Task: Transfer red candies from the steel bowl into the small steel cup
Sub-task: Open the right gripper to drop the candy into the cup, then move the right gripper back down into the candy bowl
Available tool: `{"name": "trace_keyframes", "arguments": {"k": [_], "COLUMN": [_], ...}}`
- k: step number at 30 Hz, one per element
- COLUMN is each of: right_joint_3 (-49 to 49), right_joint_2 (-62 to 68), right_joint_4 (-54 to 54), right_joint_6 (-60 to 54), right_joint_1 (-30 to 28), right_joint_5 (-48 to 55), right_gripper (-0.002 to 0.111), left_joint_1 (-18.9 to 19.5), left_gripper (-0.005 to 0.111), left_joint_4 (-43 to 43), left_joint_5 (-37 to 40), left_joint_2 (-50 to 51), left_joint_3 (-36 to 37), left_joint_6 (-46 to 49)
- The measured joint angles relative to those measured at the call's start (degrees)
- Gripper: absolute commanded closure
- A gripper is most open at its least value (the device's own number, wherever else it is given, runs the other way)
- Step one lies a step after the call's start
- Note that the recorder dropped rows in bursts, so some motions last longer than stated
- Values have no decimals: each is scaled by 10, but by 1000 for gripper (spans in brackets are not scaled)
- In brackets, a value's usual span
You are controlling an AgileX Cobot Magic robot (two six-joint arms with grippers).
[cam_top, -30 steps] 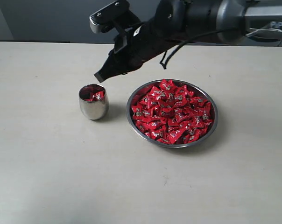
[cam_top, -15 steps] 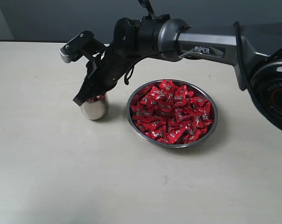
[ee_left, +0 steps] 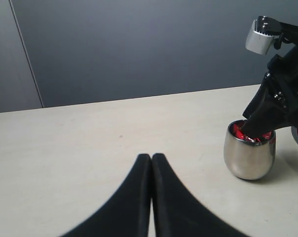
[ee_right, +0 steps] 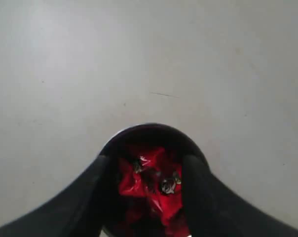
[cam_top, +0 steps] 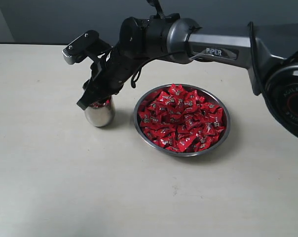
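Note:
The steel bowl (cam_top: 226, 129) sits right of centre, heaped with red candies (cam_top: 181, 118). To its left stands the small steel cup (cam_top: 99, 116), also visible as cup (ee_left: 248, 158), with red candies (ee_right: 149, 182) inside. My right gripper (cam_top: 86, 102) reaches across and hangs right over the cup's mouth, fingertips dipping at the rim. In the right wrist view the right gripper (ee_right: 149, 170) is open, its fingers about as far apart as the cup rim (ee_right: 149, 127), and only the cup's candies show between them. My left gripper (ee_left: 152, 157) is shut and empty above bare table, left of the cup.
The right arm (cam_top: 208, 44) stretches from the right side over the back of the bowl. A dark grey wall (ee_left: 139, 44) runs behind the table's far edge. Light tabletop (cam_top: 139, 197) lies in front of the cup and bowl.
Over the last second the right gripper moved down and a little left from just above the cup to the cup's mouth. In the last half second it barely moved. Cup and bowl stayed put.

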Motion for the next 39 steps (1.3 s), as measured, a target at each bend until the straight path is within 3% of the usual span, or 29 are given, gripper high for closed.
{"name": "trace_keyframes", "arguments": {"k": [13, 20, 30, 39], "right_joint_3": [0, 36, 264, 359], "right_joint_2": [-100, -142, -240, -257], "right_joint_4": [-133, -169, -173, -172], "right_joint_6": [124, 171, 177, 177], "right_joint_1": [0, -37, -115, -129], "right_joint_5": [73, 120, 2, -83], "right_gripper": [63, 63, 63, 63], "left_joint_1": [0, 0, 0, 0], "left_gripper": [106, 106, 106, 106], "left_joint_4": [0, 0, 0, 0], "left_joint_5": [0, 0, 0, 0], "left_joint_2": [0, 0, 0, 0], "left_joint_3": [0, 0, 0, 0], "left_joint_6": [0, 0, 0, 0]}}
